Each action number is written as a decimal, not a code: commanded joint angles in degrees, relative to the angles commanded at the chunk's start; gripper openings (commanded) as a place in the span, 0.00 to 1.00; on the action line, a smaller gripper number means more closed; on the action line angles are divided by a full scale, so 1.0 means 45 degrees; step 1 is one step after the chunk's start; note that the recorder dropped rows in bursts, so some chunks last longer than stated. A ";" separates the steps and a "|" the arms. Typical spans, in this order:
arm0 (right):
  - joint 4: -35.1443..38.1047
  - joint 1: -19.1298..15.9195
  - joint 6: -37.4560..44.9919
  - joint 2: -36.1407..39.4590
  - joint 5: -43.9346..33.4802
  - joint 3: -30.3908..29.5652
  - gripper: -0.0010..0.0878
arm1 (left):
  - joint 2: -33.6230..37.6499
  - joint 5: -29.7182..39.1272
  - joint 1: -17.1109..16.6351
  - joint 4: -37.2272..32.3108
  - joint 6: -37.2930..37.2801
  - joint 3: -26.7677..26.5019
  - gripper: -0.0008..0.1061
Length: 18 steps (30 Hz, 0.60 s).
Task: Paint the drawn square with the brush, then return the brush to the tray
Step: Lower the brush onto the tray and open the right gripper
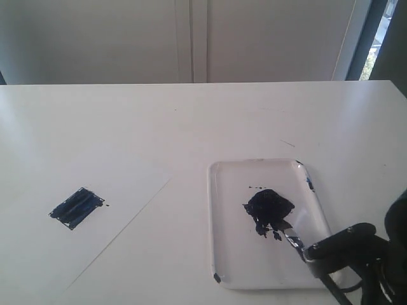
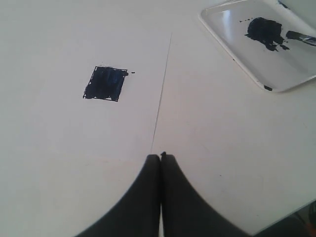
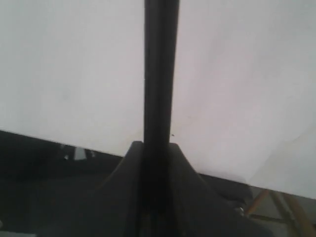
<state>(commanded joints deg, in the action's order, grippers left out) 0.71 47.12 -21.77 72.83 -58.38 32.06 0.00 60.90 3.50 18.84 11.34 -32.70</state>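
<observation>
The drawn square (image 1: 76, 208) on the left of the paper is filled with dark blue streaks; the left wrist view shows the square (image 2: 105, 83) too. At the right lies the white tray (image 1: 232, 210) with a dark blue paint blot (image 1: 269, 206). My right gripper (image 1: 313, 255) is shut on the brush (image 1: 294, 239), whose stained bristles rest in the tray beside the blot. The black handle of the brush (image 3: 159, 74) runs out from between the right gripper (image 3: 158, 145) jaws. My left gripper (image 2: 161, 157) is shut and empty, hovering near the paper's edge, apart from the tray (image 2: 276, 74).
A large white paper sheet (image 1: 108, 184) covers the table's left part, its edge (image 2: 160, 103) running between square and tray. The white table (image 1: 254, 121) stretches back to a pale wall. The brush tip (image 2: 300, 36) shows near the tray's middle.
</observation>
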 joint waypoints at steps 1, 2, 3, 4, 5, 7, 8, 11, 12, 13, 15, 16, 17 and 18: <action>0.0219 0.0000 -0.0126 -0.0022 0.0309 0.0000 0.01 | 0.0000 0.0000 0.0000 0.0000 0.0000 0.0000 0.01; 0.0311 0.0000 -0.0302 -0.0022 0.0557 0.0000 0.01 | 0.0000 0.0000 0.0024 0.0000 0.0000 0.0000 0.01; 0.0410 0.0000 -0.0547 -0.0022 0.0776 0.0000 0.01 | 0.0000 0.0000 0.0024 0.0000 0.0000 0.0000 0.01; 0.0512 0.0000 -0.0743 -0.0022 0.0995 0.0000 0.01 | 0.0000 0.0000 0.0024 0.0000 0.0000 0.0000 0.01; 0.0483 0.0000 -0.1012 -0.0022 0.1170 0.0000 0.01 | 0.0000 0.0000 0.0024 0.0000 0.0000 0.0000 0.01; 0.0463 0.0000 -0.1315 -0.0022 0.1608 0.0000 0.01 | 0.0000 0.0000 0.0024 0.0000 0.0000 0.0000 0.01; 0.0463 0.0000 -0.1553 -0.0022 0.1877 0.0000 0.01 | 0.0000 0.0000 0.0020 0.0000 0.0052 0.0000 0.01; 0.0463 0.0000 -0.1951 0.0143 0.2517 0.0000 0.01 | 0.0000 0.0000 0.0020 0.0000 0.0052 0.0000 0.01; 0.0495 0.0000 -0.2014 0.0506 0.2579 0.0000 0.01 | 0.0000 0.0000 0.0020 0.0000 0.0052 0.0000 0.01; 0.0495 0.0000 -0.2014 0.0757 0.2579 0.0000 0.01 | 0.0000 0.0025 0.0020 0.0000 0.0050 0.0000 0.01; 0.0530 0.0000 -0.2014 0.1522 0.2731 -0.0023 0.01 | 0.0000 0.0051 0.0020 0.0032 0.0050 0.0000 0.01; 0.0530 0.0000 -0.2014 0.1932 0.2930 -0.0023 0.01 | 0.0000 0.0051 0.0020 0.0056 0.0050 0.0000 0.01; 0.0530 0.0000 -0.2014 0.2013 0.3082 -0.0023 0.01 | 0.0000 0.0075 0.0020 0.0056 0.0050 0.0000 0.01; 0.0552 0.0000 -0.2014 0.2100 0.3409 -0.0023 0.01 | 0.0000 0.0075 0.0020 0.0056 0.0050 0.0000 0.01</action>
<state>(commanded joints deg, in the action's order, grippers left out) 3.19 47.12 -30.84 82.28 -43.04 31.96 0.00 61.23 3.59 19.09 11.56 -32.70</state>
